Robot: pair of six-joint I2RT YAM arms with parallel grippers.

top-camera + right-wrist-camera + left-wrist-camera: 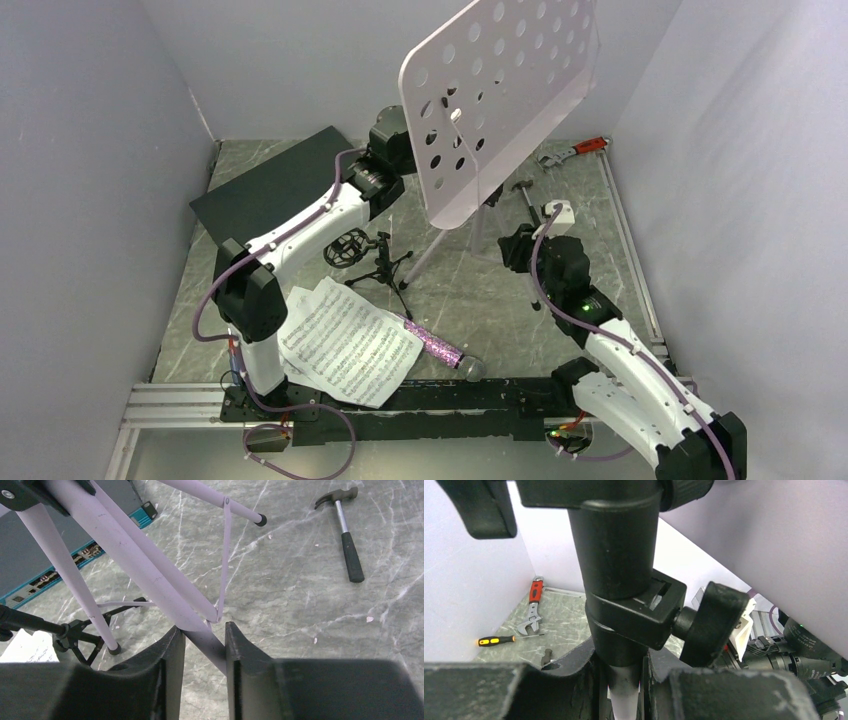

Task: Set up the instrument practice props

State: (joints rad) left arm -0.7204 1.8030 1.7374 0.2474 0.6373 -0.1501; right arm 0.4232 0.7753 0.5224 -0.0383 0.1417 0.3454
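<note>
The music stand's pale-lilac perforated desk [500,100] stands tilted on its tripod at the back centre. My left gripper [403,140] reaches in behind the desk. In the left wrist view this gripper [624,682] is shut on the stand's pale pole [625,695] just below a black clamp collar [629,610]. My right gripper [516,246] is low at the tripod, and in the right wrist view it [205,647] is opening around a lilac tripod leg [150,575]. The sheet-music pages [345,340], purple glitter microphone [440,350] and small black mic stand [385,262] lie near the front.
A dark flat box [270,185] with a teal edge [75,555] lies at back left. A hammer [345,535] rests right of the tripod. A red wrench [531,610] and a yellow-and-black-handled screwdriver [499,640] are by the back right wall.
</note>
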